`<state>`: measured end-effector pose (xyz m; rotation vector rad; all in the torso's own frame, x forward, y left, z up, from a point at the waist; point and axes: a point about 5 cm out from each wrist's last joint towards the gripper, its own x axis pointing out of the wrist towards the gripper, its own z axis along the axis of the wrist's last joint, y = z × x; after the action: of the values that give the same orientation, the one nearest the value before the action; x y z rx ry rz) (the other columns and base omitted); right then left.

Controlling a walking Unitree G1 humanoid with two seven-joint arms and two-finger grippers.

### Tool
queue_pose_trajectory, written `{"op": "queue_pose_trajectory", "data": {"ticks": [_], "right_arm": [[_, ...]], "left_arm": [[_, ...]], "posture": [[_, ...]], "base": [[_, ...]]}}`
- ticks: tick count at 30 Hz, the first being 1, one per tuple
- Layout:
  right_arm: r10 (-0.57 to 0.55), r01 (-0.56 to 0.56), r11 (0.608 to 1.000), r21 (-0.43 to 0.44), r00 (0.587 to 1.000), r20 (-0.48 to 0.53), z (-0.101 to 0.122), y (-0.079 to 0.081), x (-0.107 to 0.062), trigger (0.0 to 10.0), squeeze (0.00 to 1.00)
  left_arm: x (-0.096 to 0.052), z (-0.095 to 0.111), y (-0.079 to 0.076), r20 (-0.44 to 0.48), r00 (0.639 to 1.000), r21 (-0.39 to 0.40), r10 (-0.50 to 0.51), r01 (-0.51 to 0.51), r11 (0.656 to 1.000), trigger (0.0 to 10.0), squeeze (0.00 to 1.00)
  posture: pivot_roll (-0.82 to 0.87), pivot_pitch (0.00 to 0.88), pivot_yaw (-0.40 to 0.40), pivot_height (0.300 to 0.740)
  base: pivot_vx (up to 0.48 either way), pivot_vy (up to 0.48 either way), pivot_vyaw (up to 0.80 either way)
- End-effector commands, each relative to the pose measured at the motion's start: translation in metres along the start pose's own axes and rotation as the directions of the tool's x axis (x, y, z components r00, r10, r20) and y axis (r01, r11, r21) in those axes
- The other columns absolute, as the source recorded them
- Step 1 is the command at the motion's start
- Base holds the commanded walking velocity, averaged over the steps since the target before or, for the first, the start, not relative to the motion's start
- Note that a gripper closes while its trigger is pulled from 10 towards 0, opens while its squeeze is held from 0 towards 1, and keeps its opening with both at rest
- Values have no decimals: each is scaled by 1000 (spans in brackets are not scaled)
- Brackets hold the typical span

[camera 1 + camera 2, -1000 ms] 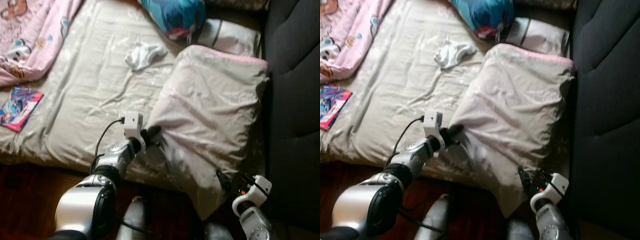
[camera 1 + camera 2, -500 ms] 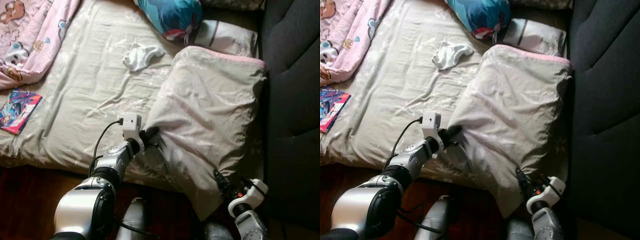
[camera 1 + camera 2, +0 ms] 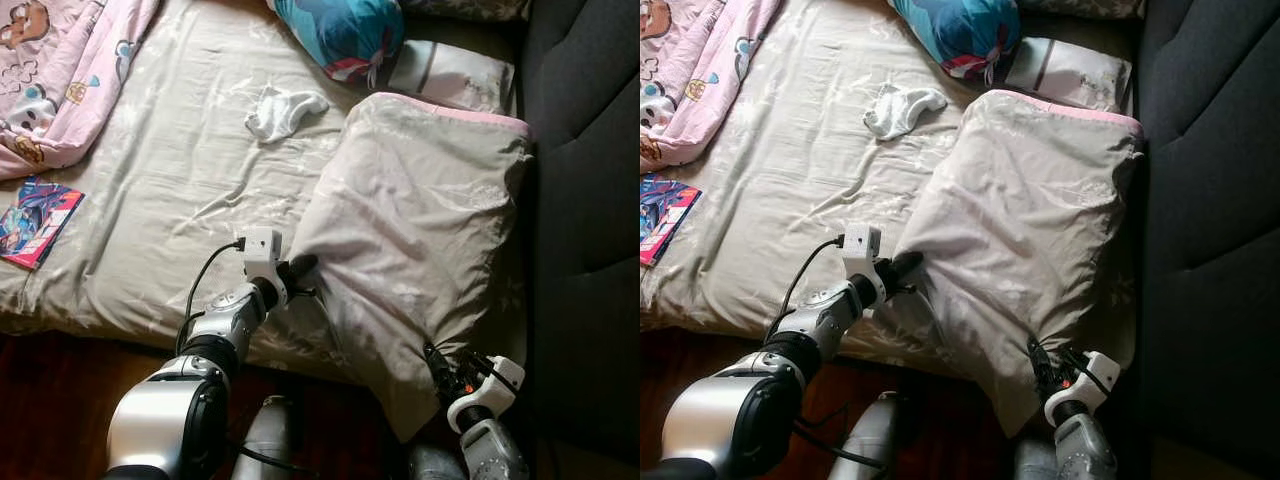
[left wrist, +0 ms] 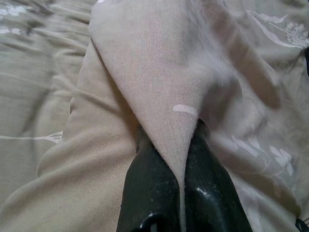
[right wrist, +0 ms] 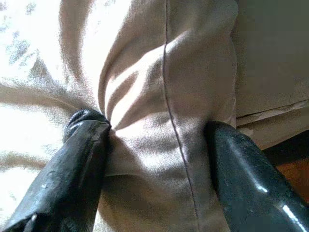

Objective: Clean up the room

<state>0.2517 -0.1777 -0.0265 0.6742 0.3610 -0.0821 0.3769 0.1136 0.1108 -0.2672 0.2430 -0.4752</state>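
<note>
Left eye view: a big pale pillow [image 3: 420, 230] lies on the bed [image 3: 170, 190], on the right side, close to the dark headboard [image 3: 590, 180]. The left gripper [image 3: 300, 270] is at the pillow's left edge. The right gripper [image 3: 440, 368] is at its near bottom corner. A white sock [image 3: 284, 108], a blue cushion [image 3: 345, 30], a pink blanket [image 3: 60, 70] and a colourful book [image 3: 38, 215] are on the bed too. The book has pictures, but its words are too small to read.

Right eye view: the same scene. A small grey pillow [image 3: 1068, 72] sits past the big one.

Left wrist view: the two black fingers [image 4: 152, 188] are pressed together, with a thin fold of pillow cloth pinched between them.

Right wrist view: the fingers [image 5: 79, 164] are spread wide, with a fat bunch of the pillow corner squeezed between them.

The pillow looks soft, light and floppy. It will likely sag in the middle when lifted. The cloth looks smooth, so a thin pinch could slip. Holding it at two far-apart spots, like an edge and a corner, seems best. Nothing here looks like it would break.
</note>
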Motion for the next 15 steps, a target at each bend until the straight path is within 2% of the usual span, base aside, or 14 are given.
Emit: {"op": "queue_pose_trajectory", "data": {"ticks": [1,15], "right_arm": [[-43,45,998,39,998,-48,-19,-8,-10,0,0],[-78,78,996,53,997,1,-12,-12,-9,0,0]], "left_arm": [[-5,-16,2,-39,999,-25,-7,6,1000,10000,0],[-4,-15,0,-36,999,-28,-12,11,1000,10000,0]], "posture": [[35,436,102,740],[32,430,103,740]], "base": [[0,0,0],[0,0,0]]}}
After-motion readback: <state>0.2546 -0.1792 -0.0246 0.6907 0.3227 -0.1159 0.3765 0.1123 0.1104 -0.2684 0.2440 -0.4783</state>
